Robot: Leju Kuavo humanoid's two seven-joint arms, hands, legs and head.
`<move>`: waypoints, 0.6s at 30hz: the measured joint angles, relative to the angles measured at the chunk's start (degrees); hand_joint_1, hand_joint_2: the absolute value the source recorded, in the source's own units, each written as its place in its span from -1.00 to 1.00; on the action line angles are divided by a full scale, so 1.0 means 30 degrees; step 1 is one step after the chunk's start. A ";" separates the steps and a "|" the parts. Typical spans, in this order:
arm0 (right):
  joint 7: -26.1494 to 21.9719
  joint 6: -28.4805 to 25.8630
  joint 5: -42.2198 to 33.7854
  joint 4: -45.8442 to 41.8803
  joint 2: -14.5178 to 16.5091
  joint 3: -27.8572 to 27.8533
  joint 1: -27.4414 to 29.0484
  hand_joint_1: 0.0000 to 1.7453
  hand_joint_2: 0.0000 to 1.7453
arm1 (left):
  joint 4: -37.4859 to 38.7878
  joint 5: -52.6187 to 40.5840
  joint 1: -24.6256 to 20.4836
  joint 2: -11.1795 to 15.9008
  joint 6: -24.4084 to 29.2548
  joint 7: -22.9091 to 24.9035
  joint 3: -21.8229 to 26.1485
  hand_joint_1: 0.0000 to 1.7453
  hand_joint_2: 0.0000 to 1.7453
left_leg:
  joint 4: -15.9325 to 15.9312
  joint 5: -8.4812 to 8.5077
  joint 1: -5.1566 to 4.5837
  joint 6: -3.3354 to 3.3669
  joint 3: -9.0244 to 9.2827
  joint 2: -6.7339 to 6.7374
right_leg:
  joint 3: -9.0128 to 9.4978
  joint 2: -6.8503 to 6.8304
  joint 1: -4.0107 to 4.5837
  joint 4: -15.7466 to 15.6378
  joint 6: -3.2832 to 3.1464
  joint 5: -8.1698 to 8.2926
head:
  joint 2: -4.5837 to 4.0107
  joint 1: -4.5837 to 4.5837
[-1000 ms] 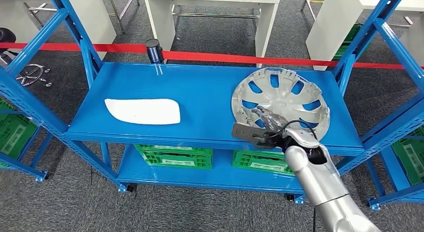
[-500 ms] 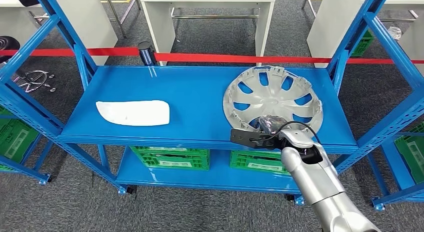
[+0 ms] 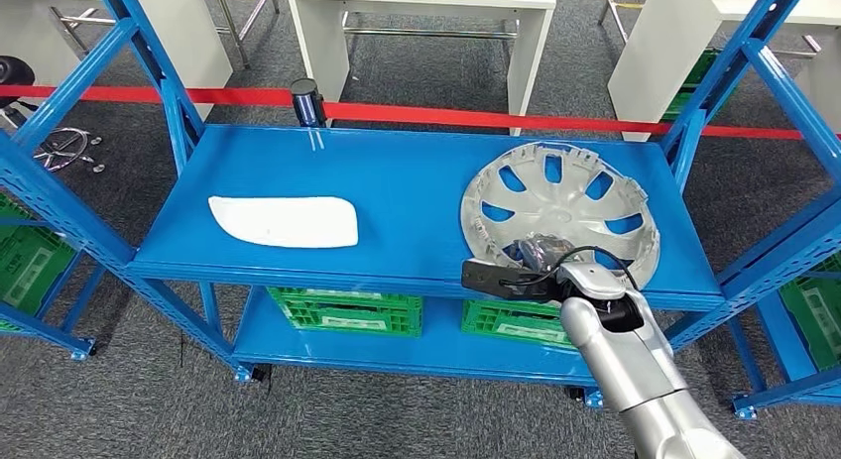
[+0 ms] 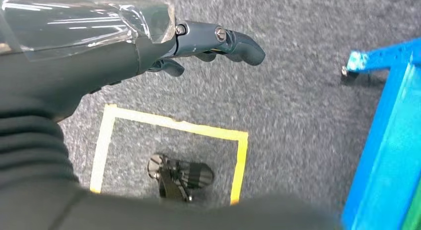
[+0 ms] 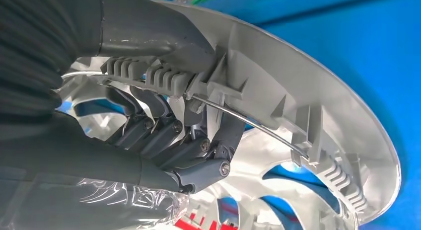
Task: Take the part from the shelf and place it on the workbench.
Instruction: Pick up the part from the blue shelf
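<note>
Now right robot hand (image 3: 540, 256) grips the hubcap's (image 3: 561, 206) near rim.

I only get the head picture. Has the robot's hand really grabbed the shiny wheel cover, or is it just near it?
Observer: The right wrist view shows the right hand gripping the wheel cover: its thumb lies on the outer face of the rim and its fingers curl inside.
Operator: Where's the other hand?
Observer: The left hand hangs over grey carpet, holding nothing, fingers slightly curled.
Operator: What's under it?
Observer: A yellow tape square on the floor, beside a blue shelf leg.
</note>
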 joint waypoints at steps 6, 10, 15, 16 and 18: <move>-0.0306 -0.0144 -0.0471 -0.0341 0.0035 -0.0171 0.0184 0.92 1.00 | -0.0718 0.0002 0.0001 -0.0350 -0.0037 0.0355 0.0139 -1.00 1.00 | 0.0325 -0.0198 -0.0041 -0.0265 -0.0056 -0.0078 | 0.1986 -0.0061 -0.0140 -0.4023 0.0597 0.1808 | 0.0000 0.0018; -0.2286 -0.0629 -0.4595 -0.0823 0.0277 -0.0903 0.0581 0.92 1.00 | -0.0909 0.0434 0.0008 -0.0403 -0.1088 0.0235 0.0322 -1.00 1.00 | 0.0515 -0.0311 -0.0029 -0.0588 -0.0229 -0.0091 | 0.2290 -0.0038 -0.0092 -0.4695 0.0095 0.2072 | 0.0000 0.0031; -0.6174 -0.0769 -1.2015 -0.2488 0.0778 -0.2224 0.1198 0.92 1.00 | -0.0850 0.1443 -0.0108 -0.0348 -0.2581 -0.0133 0.0823 -1.00 1.00 | 0.5064 -0.2585 0.0179 -0.1084 -0.2375 -0.0054 | 0.2350 0.0007 -0.0172 -0.4730 -0.0179 0.2065 | 0.0000 -0.0104; -0.6266 -0.0770 -1.2415 -0.2757 0.0822 -0.2349 0.1259 0.92 1.00 | -0.0832 0.1459 -0.0127 -0.0344 -0.2654 -0.0157 0.0894 -1.00 1.00 | 0.6071 -0.2862 0.0199 -0.1114 -0.2887 -0.0052 | 0.2364 0.0005 -0.0156 -0.4729 -0.0192 0.2053 | 0.0000 -0.0102; -0.6423 -0.0772 -1.3085 -0.3143 0.0867 -0.2531 0.1391 0.92 1.00 | -0.0805 0.1417 -0.0121 -0.0344 -0.2584 -0.0213 0.1015 -1.00 1.00 | 0.5736 -0.2292 0.0208 -0.1075 -0.2814 -0.0049 | 0.2408 0.0003 -0.0139 -0.4729 -0.0201 0.2036 | 0.0000 -0.0100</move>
